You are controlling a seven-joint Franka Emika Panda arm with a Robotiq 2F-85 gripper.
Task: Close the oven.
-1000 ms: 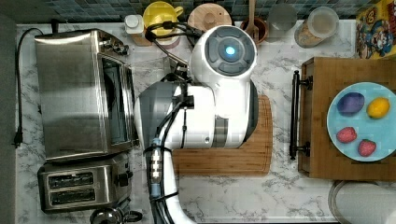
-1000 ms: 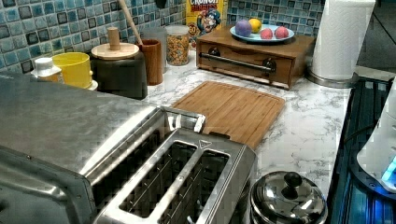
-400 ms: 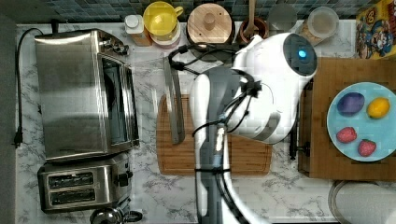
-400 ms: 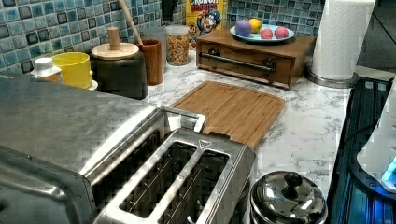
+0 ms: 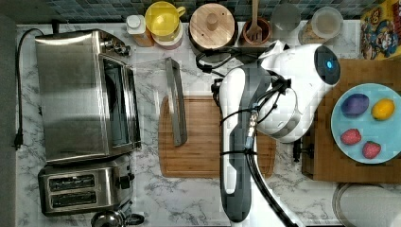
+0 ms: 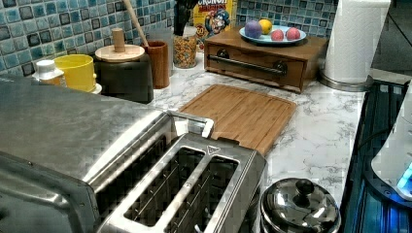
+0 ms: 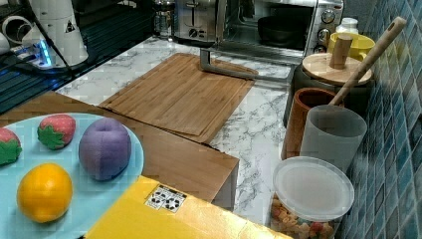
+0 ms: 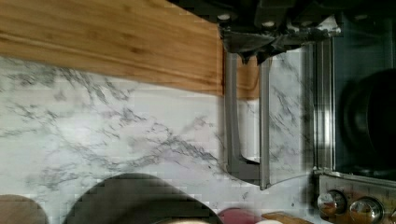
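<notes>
The oven (image 5: 80, 94) stands at the top view's left, brushed steel, with its glass door (image 5: 151, 90) dropped flat and open. Its long bar handle (image 5: 176, 101) reaches over the edge of the cutting board (image 5: 203, 142). The right view shows the oven (image 7: 278, 25) open at the back, a dark pan inside. My arm (image 5: 283, 94) hangs over the board's right side in the top view, well clear of the door. In the wrist view my gripper (image 8: 254, 46) sits just above one end of the handle (image 8: 229, 116), with the oven cavity (image 8: 364, 107) and knobs (image 8: 345, 205) beyond.
A two-slot toaster (image 5: 80, 187) stands beside the oven, a pot lid (image 6: 299, 208) next to it. Jars, a yellow cup (image 5: 163, 19) and a lidded canister (image 5: 212, 23) line the back wall. A wooden box (image 5: 326, 156) bears a fruit plate (image 5: 392, 132). Paper towels (image 6: 354, 39) stand near the stove.
My arm has swung from over the oven door toward the top view's right, uncovering the door, which lies open and flat.
</notes>
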